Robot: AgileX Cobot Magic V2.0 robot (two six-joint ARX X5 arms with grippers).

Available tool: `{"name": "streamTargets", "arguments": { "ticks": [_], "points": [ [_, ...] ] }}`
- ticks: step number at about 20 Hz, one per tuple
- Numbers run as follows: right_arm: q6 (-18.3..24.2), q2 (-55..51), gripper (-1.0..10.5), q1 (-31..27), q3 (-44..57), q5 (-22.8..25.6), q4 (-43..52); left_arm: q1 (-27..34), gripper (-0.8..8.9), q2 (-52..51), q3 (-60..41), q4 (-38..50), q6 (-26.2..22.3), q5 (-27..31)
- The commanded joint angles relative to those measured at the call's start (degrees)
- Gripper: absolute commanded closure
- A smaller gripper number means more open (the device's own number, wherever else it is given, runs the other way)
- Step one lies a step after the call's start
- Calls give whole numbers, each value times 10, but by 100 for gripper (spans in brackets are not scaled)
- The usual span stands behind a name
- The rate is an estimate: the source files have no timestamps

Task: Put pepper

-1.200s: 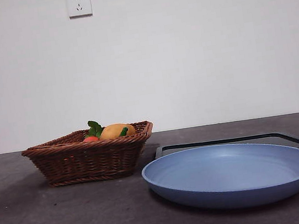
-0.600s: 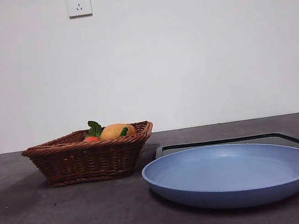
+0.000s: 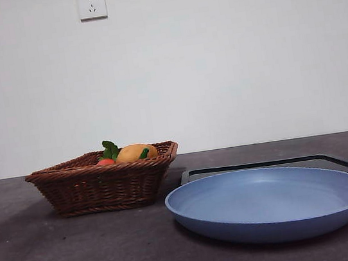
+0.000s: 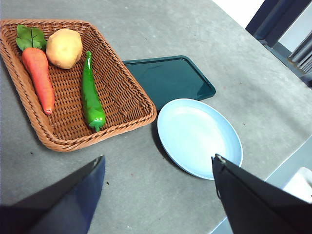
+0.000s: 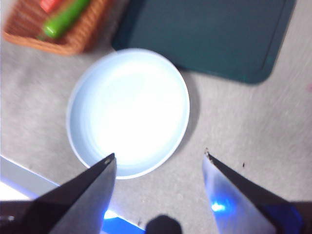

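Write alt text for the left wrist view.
A green pepper lies in a wicker basket beside a carrot and a potato. Nearby sit a blue plate and dark tray; the open left claw hangs above the table.

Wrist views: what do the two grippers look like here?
The left gripper has two flat, black, wedge-shaped jaws with a slight sheen. The right gripper has the same tapered black jaws, glossy enough to catch a blue glow on their lower parts. No cables or markings show. The front view shows neither arm.
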State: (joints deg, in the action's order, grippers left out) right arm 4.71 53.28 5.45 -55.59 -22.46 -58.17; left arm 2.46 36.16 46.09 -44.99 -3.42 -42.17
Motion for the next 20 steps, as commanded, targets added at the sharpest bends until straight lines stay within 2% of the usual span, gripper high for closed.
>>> {"name": "streamTargets", "arguments": {
  "ticks": [1,8,11,20],
  "points": [
    [-4,56,636,12,-9,-1,18,-1,434,1,9,3,-6,-3],
    [-4,248,636,64,-9,6,110,-1,434,1,9,3,-6,-3],
    [-3,316,636,83,-9,54,150,-1,434,1,9,3,-6,-3],
    [3,418,694,86,-9,63,194,-1,434,1,9,3,-6,-2]
  ]
}}
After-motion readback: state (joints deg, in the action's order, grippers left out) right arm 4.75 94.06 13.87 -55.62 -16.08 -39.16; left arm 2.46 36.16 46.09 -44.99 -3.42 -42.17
